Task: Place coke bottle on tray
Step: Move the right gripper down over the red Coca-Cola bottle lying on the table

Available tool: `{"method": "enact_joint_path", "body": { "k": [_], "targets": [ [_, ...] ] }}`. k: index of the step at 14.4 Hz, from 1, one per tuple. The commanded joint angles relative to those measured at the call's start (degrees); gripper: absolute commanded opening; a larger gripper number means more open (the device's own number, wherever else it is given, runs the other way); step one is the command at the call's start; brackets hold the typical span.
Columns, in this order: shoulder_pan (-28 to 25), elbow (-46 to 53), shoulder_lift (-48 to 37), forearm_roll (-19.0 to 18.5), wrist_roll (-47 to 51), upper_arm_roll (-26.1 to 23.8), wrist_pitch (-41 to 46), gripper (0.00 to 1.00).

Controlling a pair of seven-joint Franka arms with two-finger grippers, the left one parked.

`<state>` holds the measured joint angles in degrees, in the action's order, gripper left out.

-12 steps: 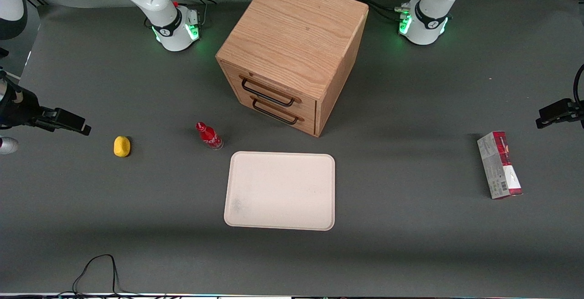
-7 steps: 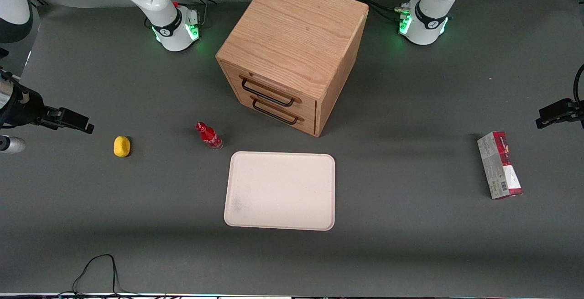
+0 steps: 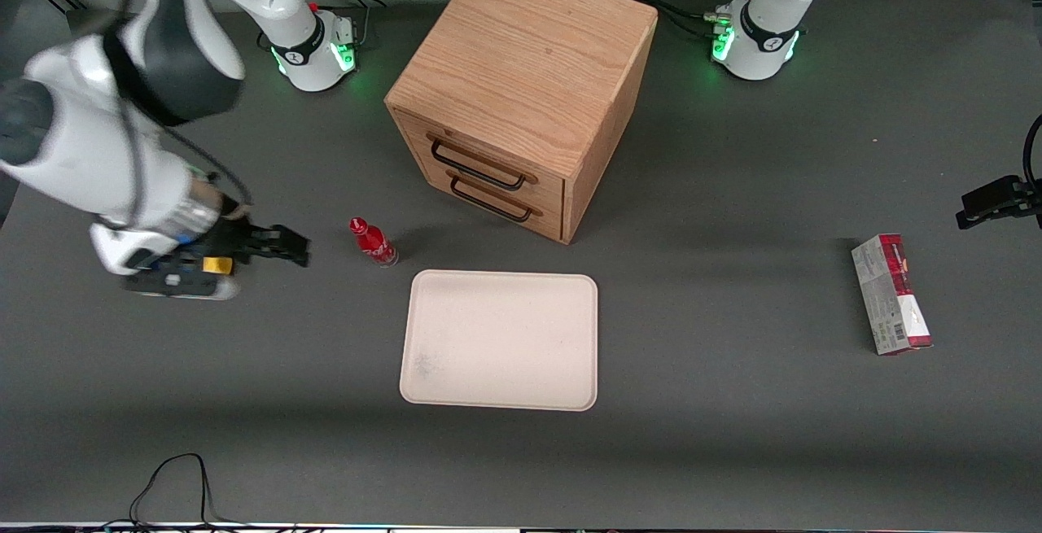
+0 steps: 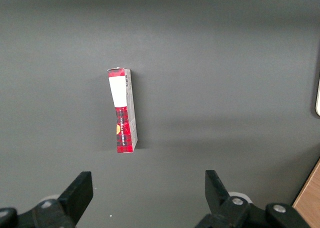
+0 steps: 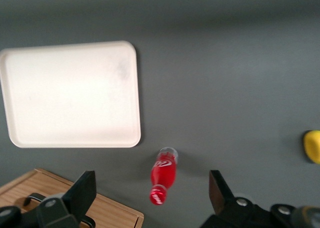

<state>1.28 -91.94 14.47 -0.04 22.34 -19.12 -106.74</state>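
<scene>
Tool [image 3: 281, 245] hangs high over the tabletop [image 3: 733, 452] toward the working arm's end, fingers spread apart, holding nothing. In the wrist view both fingers [image 5: 82, 190] show wide apart, with the bottle between them, lower down on the tabletop.

Bottle [image 3: 374, 242] stands upright on the tabletop, well below the tool tips and apart from them. It is near the tray's [image 3: 582, 395] corner, not touching, and farther from the front camera than the tray. Tray lies flat, with a faint grey smudge near one corner.

Around it:
- 1 wooden cabinet [image 3: 521, 69] with 2 drawers, 2 dark handles; the bottle is in front of it, off to the working arm's side.
- 1 yellow lump [image 3: 215, 264] under the tool body, mostly hidden; also seen in the wrist view [image 5: 312, 146].
- 1 red-and-grey carton [image 3: 891, 294] lying flat toward the parked arm's end, well apart from everything.
- 1 black cable [image 3: 167, 484] at the tabletop edge nearest the camera.

Nothing stands between tool and bottle, or between bottle and tray.

Count: 1 bottle, 1 tray, 1 cabinet, 1 carton, 1 lump.

Tabletop is a matte dark grey sheet. 2 arm bases glow green.
</scene>
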Motion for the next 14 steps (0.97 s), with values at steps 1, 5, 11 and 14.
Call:
{"method": "enact_joint_path", "body": {
  "k": [1,5,11,14],
  "targets": [
    [-0.4,-1.6,3.9,-1.4,2.3,-1.2,-4.5,1.00],
    [-2.9,-11.3,4.4,-2.8,5.0,-1.9,-11.4,1.00],
    [-3.6,-23.7,-2.2,-4.5,4.5,-2.0,-14.2,0.99],
    [-3.6,-26.7,-3.3,-4.5,4.3,-2.0,-16.4,0.99]
  ]
}}
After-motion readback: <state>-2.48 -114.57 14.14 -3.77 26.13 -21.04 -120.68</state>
